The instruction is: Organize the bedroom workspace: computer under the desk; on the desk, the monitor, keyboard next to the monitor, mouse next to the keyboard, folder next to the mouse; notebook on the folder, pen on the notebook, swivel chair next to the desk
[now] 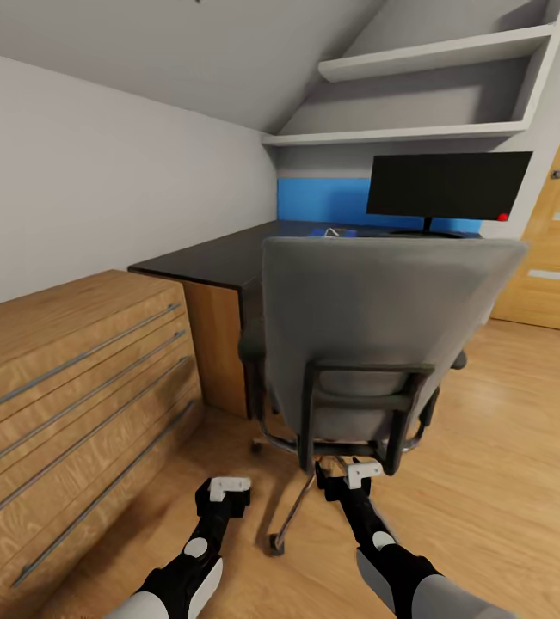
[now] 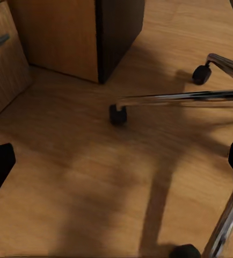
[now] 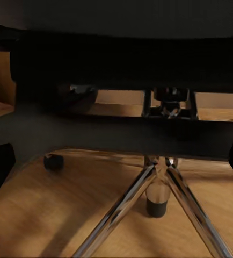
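The swivel chair stands with its grey back toward me, pushed up against the glossy black desk. The monitor stands on the desk's far side, with a red dot at its lower corner. Both grippers hang low behind the chair. My left gripper is open over the floor, near a chrome leg and a castor. My right gripper is open just below the chair's back frame, facing the star base under the seat. The computer, keyboard and folder are hidden or out of view.
A light wooden chest of drawers runs along the left wall up to the desk's wooden side. A blue wall panel sits behind the desk, with white shelves above it. A wooden door is at the right, with open floor in front of it.
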